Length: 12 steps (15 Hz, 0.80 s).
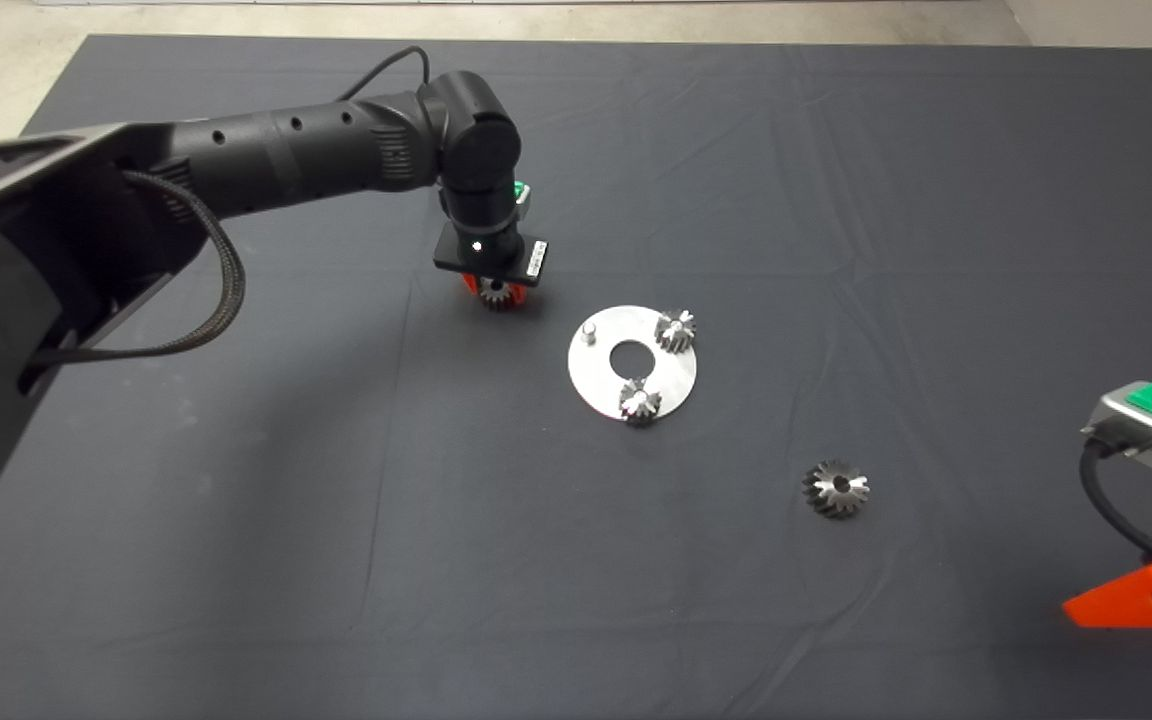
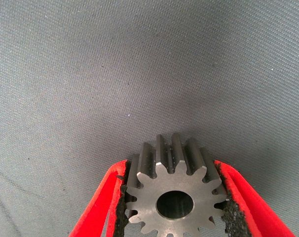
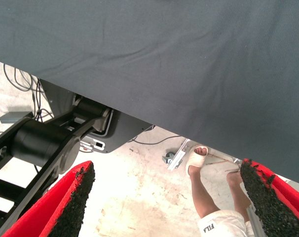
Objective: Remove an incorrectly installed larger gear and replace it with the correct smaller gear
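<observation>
My left gripper (image 1: 499, 288) is shut on the smaller gear (image 2: 175, 197), a steel pinion with a bright toothed face and round bore, clamped between the black pads (image 2: 121, 207). It hangs low over the mat, just left of the round silver plate (image 1: 598, 384). The plate carries two more small pinions (image 1: 675, 330) (image 1: 640, 400) and a bare peg (image 1: 588, 333) near the held gear. The larger gear (image 1: 836, 488), dark with flared teeth, lies alone on the mat to the plate's lower right. My right gripper (image 3: 169, 197) waits open at the lower right edge of the mat.
The dark mat (image 1: 236, 560) spreads around the plate. Past its edge the right wrist view shows bare floor, cables, the robot base (image 3: 46, 143) and a person's leg with a white shoe (image 3: 196, 160).
</observation>
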Available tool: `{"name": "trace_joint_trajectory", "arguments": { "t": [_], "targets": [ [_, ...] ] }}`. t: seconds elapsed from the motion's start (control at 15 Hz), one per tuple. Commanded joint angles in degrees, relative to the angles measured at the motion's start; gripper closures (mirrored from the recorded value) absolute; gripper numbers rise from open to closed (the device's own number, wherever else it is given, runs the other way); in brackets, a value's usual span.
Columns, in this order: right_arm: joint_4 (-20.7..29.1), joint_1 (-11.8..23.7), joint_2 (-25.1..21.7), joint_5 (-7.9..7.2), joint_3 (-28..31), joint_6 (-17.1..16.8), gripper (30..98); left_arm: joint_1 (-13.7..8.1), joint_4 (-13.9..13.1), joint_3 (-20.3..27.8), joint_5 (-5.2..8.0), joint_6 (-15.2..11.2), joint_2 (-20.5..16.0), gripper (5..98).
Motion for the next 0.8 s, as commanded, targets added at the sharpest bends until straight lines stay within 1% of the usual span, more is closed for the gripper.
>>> {"name": "trace_joint_trajectory", "arguments": {
  "t": [0.0, 0.07, 0.13, 0.2, 0.27, 0.33, 0.4, 0.47, 0.6, 0.67, 0.73],
  "targets": [
    [2.25, 0.94, -0.29, 0.04, 0.22, 0.18, 50.5, -0.14, -0.15, -0.25, 1.06, 0.36, 0.02, 64.2],
    [2.17, 0.94, -0.29, 0.04, 0.22, 0.18, 50.5, -0.28, -0.15, 0.41, 1.15, 0.36, 0.01, 65.7],
    [2.25, 0.94, -0.37, 0.04, 0.31, 0.18, 50.5, -0.31, -0.18, 0.65, 1.62, 0.36, -0.07, 65.8],
    [2.25, 0.94, -0.37, 0.04, 0.31, 0.18, 50.5, -0.40, -0.24, 0.63, 1.76, 0.36, 0.10, 65.8],
    [2.25, 0.94, -0.37, 0.04, 0.31, 0.18, 50.5, -0.55, -0.33, 1.42, 2.30, 0.18, 0.34, 65.8],
    [2.25, 0.94, -0.37, 0.04, 0.31, 0.18, 50.5, -0.67, -0.28, 3.22, 3.86, -0.34, 0.54, 67.1],
    [2.25, 0.94, -0.37, 0.04, 0.30, 0.18, 50.5, -1.20, -0.42, 3.17, 4.75, -1.40, 0.54, 67.2],
    [2.17, 0.94, -0.37, 0.04, 0.22, 0.18, 50.5, -2.57, -1.09, 3.17, 5.02, -3.30, 0.87, 67.2],
    [2.17, 0.94, -0.37, 0.04, 0.22, 0.18, 50.5, -4.27, -4.89, 3.70, 6.33, -5.44, 1.33, 67.4],
    [2.17, 0.94, -0.37, 0.04, 0.22, 0.18, 50.5, -5.13, -6.19, 4.29, 6.42, -7.24, 1.42, 67.4],
    [2.17, 0.94, -0.29, 0.04, 0.22, 0.18, 50.5, -5.76, -6.75, 6.26, 6.42, -9.22, 1.42, 67.4]
  ]
}}
